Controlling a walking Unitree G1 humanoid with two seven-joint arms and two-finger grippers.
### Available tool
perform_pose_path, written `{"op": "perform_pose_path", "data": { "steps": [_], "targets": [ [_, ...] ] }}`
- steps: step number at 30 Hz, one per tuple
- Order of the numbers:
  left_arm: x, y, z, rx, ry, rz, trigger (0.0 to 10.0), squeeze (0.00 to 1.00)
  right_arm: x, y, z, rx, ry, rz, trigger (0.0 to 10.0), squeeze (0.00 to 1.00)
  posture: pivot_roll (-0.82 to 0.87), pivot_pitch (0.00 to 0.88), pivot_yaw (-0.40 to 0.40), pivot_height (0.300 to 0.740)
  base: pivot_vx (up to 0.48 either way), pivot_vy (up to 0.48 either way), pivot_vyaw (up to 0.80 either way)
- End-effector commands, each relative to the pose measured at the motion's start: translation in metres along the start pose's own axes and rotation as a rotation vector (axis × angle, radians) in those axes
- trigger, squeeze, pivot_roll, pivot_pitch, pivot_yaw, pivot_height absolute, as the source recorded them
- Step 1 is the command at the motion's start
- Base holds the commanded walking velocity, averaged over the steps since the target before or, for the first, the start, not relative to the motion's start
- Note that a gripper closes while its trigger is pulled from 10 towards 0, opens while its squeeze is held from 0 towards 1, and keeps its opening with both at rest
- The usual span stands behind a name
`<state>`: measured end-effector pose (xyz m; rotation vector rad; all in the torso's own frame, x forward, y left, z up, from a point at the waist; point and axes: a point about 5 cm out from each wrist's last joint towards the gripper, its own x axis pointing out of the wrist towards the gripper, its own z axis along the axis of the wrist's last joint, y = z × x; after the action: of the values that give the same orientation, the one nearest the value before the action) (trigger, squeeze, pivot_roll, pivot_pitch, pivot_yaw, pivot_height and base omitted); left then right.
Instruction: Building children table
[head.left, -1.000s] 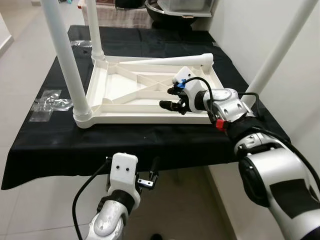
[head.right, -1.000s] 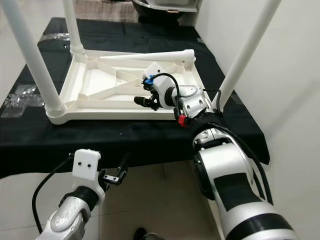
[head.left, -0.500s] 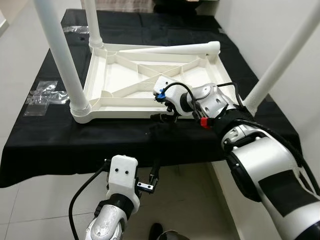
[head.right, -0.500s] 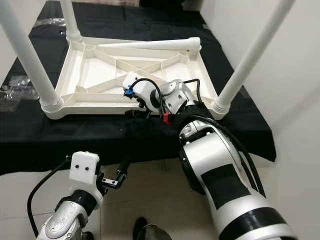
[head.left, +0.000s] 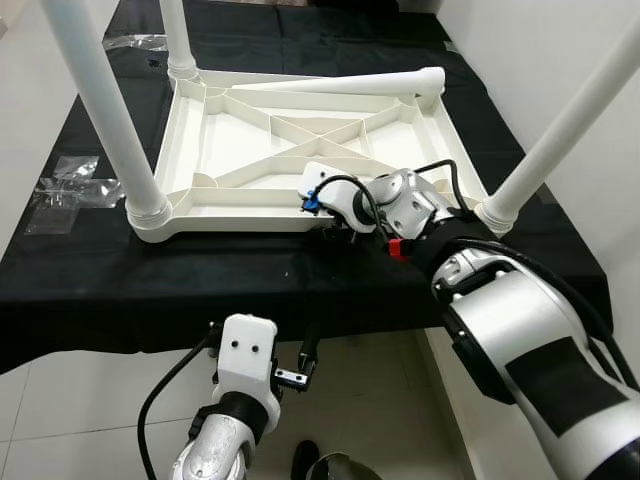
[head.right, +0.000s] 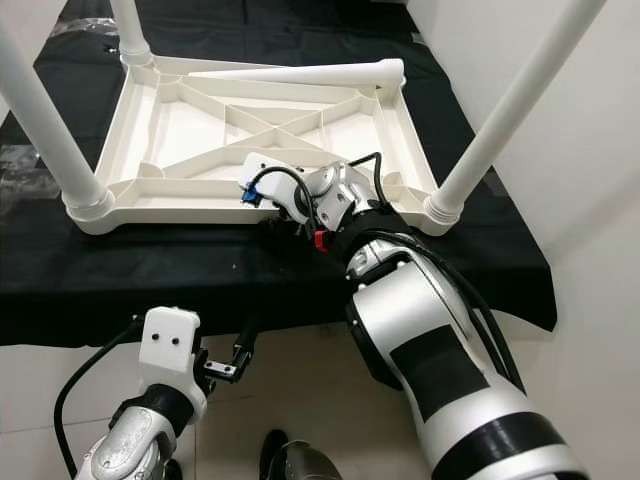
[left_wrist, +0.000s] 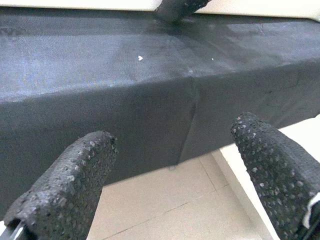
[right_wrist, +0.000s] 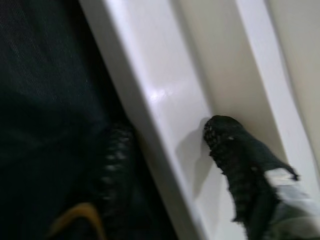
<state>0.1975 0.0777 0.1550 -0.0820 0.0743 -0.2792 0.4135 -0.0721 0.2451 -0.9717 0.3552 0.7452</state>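
Black cloth (head.left: 200, 280) is covering the work surface and hanging over its near edge. Clear tape is stuck on the cloth's left side. Another strip of clear tape (head.left: 135, 42) is sitting at the far left corner. Pale tiled floor (head.left: 70, 400) is showing below the cloth. White wall (head.left: 540, 50) is running along the right side.
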Motion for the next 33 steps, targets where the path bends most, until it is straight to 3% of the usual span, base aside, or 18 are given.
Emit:
{"op": "perform_pose_path", "data": {
  "steps": [1,11,13,14,15,16,18,20,21,22,23,27,31,32,33],
  "targets": [
    [0.000,-0.019,0.005,-0.039,-0.021,-0.052,10.0,0.00,0.001,-0.001,-0.014,0.031,0.073,-0.049,0.0,0.00,-0.05,0.282,-0.190,0.740,0.000,0.000,0.00],
    [0.004,-0.020,0.006,-0.050,-0.033,-0.048,10.0,0.00,0.006,0.004,-0.004,0.165,0.038,-0.103,0.0,0.00,-0.06,0.273,-0.193,0.740,0.000,0.000,0.00],
    [0.005,-0.019,0.005,-0.053,-0.032,-0.044,10.0,0.00,0.008,0.006,0.002,0.290,0.004,-0.126,0.0,0.00,-0.07,0.272,-0.192,0.740,0.000,0.000,0.00],
    [0.005,-0.019,0.005,-0.053,-0.032,-0.044,10.0,0.00,0.008,0.006,0.002,0.290,0.004,-0.126,0.0,0.00,-0.07,0.272,-0.192,0.740,0.000,0.000,0.00],
    [0.006,-0.019,0.005,-0.055,-0.035,-0.044,10.0,0.00,0.009,0.007,0.005,0.384,-0.018,-0.139,0.0,0.00,-0.06,0.270,-0.194,0.740,0.000,0.000,0.00],
    [0.006,-0.019,0.005,-0.055,-0.035,-0.044,10.0,0.00,0.009,0.007,0.005,0.384,-0.018,-0.139,0.0,0.00,-0.06,0.270,-0.194,0.740,0.000,0.000,0.00],
    [0.006,-0.018,0.006,-0.051,-0.037,-0.038,10.0,0.00,0.010,0.008,0.019,0.694,-0.107,-0.189,0.0,0.00,-0.05,0.268,-0.200,0.740,0.000,0.000,0.00],
    [0.006,-0.018,0.006,-0.051,-0.037,-0.038,10.0,0.00,0.010,0.008,0.019,0.694,-0.107,-0.189,0.0,0.00,-0.05,0.268,-0.200,0.740,0.000,0.000,0.00],
    [0.006,-0.018,0.006,-0.049,-0.037,-0.035,10.0,0.00,0.009,0.007,0.026,0.851,-0.150,-0.212,0.0,0.00,-0.05,0.270,-0.200,0.740,0.000,0.000,0.00],
    [0.007,-0.017,0.004,-0.042,-0.031,-0.032,10.0,0.00,0.008,0.005,0.038,1.089,-0.217,-0.247,0.0,0.00,-0.05,0.266,-0.193,0.740,0.000,0.000,0.00],
    [0.007,-0.016,0.004,-0.040,-0.029,-0.032,10.0,0.00,0.007,0.005,0.043,1.146,-0.235,-0.254,0.0,0.00,-0.05,0.266,-0.194,0.740,0.000,0.000,0.00],
    [0.007,-0.016,0.004,-0.040,-0.028,-0.034,10.0,0.00,0.006,0.004,0.050,1.180,-0.257,-0.255,0.0,0.00,-0.05,0.267,-0.194,0.740,0.000,0.000,0.00],
    [0.008,-0.015,0.001,-0.038,-0.015,-0.030,10.0,0.00,0.010,0.014,0.063,1.097,-0.269,-0.201,0.0,0.00,-0.04,0.263,-0.197,0.740,0.000,0.000,0.00],
    [0.008,-0.015,0.001,-0.038,-0.015,-0.029,10.0,0.00,0.010,0.016,0.065,1.059,-0.264,-0.198,10.0,0.00,-0.04,0.263,-0.197,0.740,0.000,0.000,0.00],
    [0.008,-0.015,0.001,-0.038,-0.015,-0.029,10.0,0.00,0.010,0.016,0.065,1.059,-0.264,-0.198,10.0,0.00,-0.04,0.263,-0.197,0.740,0.000,0.000,0.00]
  ]
}}
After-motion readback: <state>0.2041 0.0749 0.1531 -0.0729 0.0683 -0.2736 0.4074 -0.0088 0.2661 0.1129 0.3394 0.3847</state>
